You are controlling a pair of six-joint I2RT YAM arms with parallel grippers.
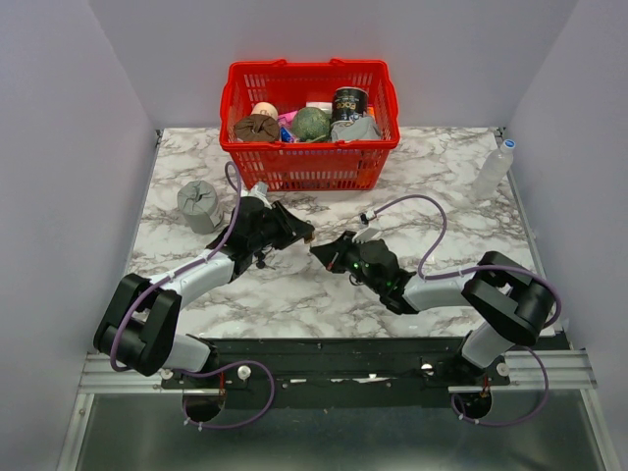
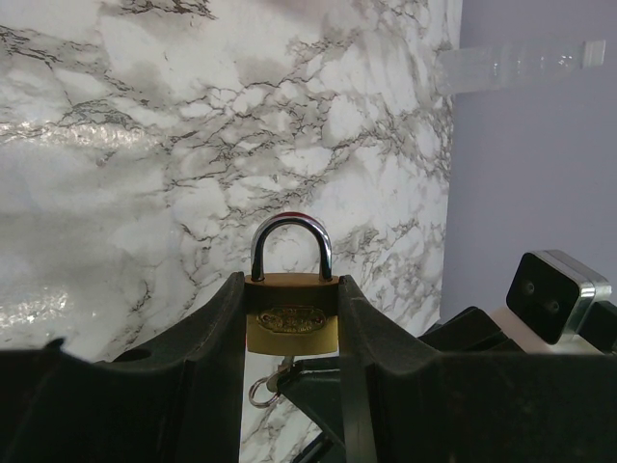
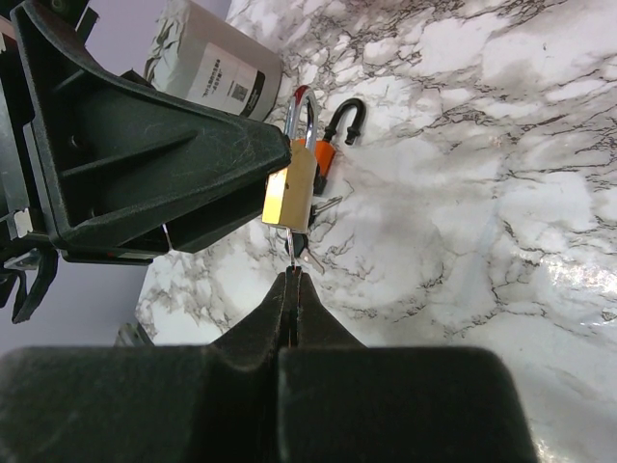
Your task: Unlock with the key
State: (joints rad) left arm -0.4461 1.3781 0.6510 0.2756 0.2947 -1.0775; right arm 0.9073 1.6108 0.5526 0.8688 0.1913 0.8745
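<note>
Right wrist view: the right gripper is pinched shut on the key, whose blade meets the underside of the brass padlock. The left gripper clamps the padlock above mid-table. Insertion seems to be in hand; next comes seating it fully, then a twist.

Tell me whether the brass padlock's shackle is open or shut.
Shut: in the left wrist view both legs of the shackle sit in the brass padlock, clamped by the left gripper.

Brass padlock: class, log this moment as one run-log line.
left pincer: shut on brass padlock | right pincer: shut on key | key blade: at padlock underside | shackle: closed
</note>
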